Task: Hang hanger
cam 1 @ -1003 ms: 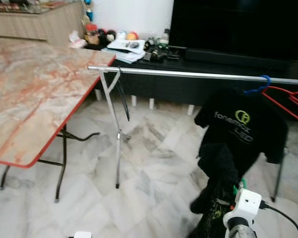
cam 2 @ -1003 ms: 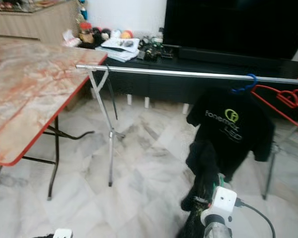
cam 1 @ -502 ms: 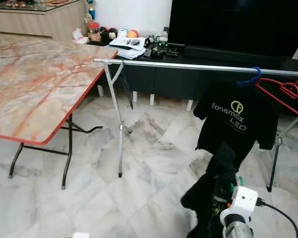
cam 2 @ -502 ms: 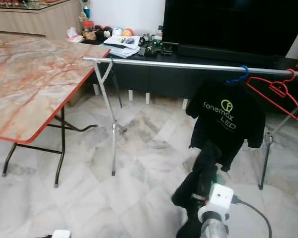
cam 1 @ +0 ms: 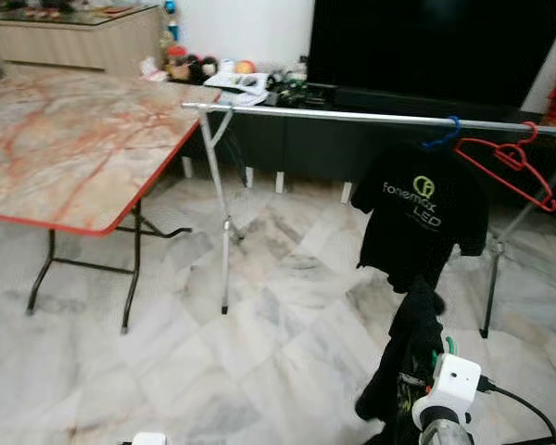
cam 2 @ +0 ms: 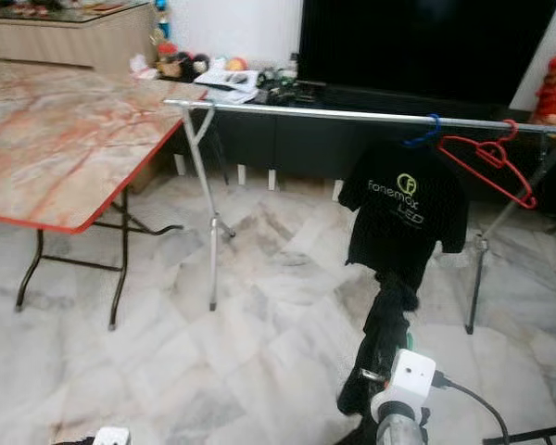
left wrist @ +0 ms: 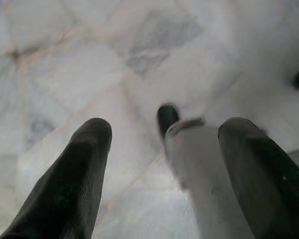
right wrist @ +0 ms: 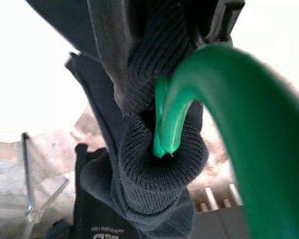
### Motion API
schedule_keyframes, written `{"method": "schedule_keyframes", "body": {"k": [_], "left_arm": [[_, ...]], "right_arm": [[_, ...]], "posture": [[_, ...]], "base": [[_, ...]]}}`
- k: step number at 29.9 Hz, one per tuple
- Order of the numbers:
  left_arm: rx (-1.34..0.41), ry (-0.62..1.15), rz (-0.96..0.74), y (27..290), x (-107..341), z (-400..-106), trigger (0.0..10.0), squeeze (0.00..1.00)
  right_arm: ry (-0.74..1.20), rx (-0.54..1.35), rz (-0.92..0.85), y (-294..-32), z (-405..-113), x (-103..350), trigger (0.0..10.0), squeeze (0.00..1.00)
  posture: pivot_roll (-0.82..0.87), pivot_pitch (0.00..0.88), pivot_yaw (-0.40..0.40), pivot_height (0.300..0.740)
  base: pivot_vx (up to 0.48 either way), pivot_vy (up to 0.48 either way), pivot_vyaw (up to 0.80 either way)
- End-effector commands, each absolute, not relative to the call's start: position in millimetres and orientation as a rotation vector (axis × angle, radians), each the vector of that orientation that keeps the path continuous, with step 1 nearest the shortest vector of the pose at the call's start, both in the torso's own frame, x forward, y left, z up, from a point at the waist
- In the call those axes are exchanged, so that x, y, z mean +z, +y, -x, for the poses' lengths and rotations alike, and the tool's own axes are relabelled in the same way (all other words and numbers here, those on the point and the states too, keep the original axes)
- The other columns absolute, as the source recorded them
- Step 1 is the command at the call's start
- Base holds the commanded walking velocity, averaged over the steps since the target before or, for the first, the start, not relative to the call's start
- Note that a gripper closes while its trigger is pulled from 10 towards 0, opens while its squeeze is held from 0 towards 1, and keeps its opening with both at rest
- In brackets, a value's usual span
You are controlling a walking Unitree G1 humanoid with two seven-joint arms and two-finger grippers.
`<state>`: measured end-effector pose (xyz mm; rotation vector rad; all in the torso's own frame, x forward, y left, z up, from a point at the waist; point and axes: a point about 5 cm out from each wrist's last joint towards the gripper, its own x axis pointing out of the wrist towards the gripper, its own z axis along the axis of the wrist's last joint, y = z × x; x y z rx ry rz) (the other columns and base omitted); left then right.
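1. The right gripper [cam 1: 424, 348] is low at the front, under the long silver clothes rail [cam 1: 352, 116]. Its black fingers are hidden by a dark knitted garment [cam 1: 410, 357], so I cannot tell if the jaws are open or closed.
2. In the right wrist view, the bright green plastic hanger [right wrist: 224, 114] curves very close to the camera. Its hook tip pokes into a fold of the dark knitted garment. The rest of the hanger is cut off at the edge.
3. In the head views, just a small bit of green shows beside the white wrist block [cam 1: 454, 380].
4. The left gripper [left wrist: 162, 164] hangs idle over the pale marble floor [left wrist: 89, 59]. Its two black fingers [left wrist: 74, 174] are spread apart.
5. A blurry grey and black shape sits between the left fingers. It is hard to tell what it is.
6. On the rail hangs a black T-shirt with a yellow and white logo [cam 1: 422, 218] on a blue hanger hook [cam 1: 442, 137]. Just beside it hangs an empty red wire hanger [cam 1: 505, 162].
7. A folding table with a marbled orange top and red edge [cam 1: 65, 148] stands on the robot's left, near the rail's end.
8. Behind the rail is a low black cabinet [cam 1: 296, 148] with small, blurry things on top.
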<state>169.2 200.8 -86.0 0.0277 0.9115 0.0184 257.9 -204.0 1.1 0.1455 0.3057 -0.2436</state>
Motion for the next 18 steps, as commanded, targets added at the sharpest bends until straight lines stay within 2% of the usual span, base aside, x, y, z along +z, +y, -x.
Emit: {"method": "schedule_keyframes", "body": {"k": [1,10,18], "left_arm": [[0.026,0.935,-0.014,198.2,-88.8,-164.7,10.0,0.0],[0.04,0.927,-0.022,197.9,-88.1,-166.4,10.0,0.0],[0.084,0.824,-0.101,200.2,-81.7,-173.7,10.0,0.0]], "right_arm": [[0.318,-0.255,-0.133,-209.7,-255.9,-0.4,10.0,0.0],[0.368,-0.187,-0.098,-205.7,-264.0,-1.5,10.0,0.0],[0.429,-0.118,-0.007,-206.9,-274.7,-0.6,10.0,0.0]], "posture": [[0.05,0.053,-0.014,0.74],[0.06,0.062,-0.02,0.74],[0.06,0.066,-0.031,0.74]], "base": [[0.0,0.0,0.0],[0.0,0.0,0.0],[0.0,0.0,0.0]]}}
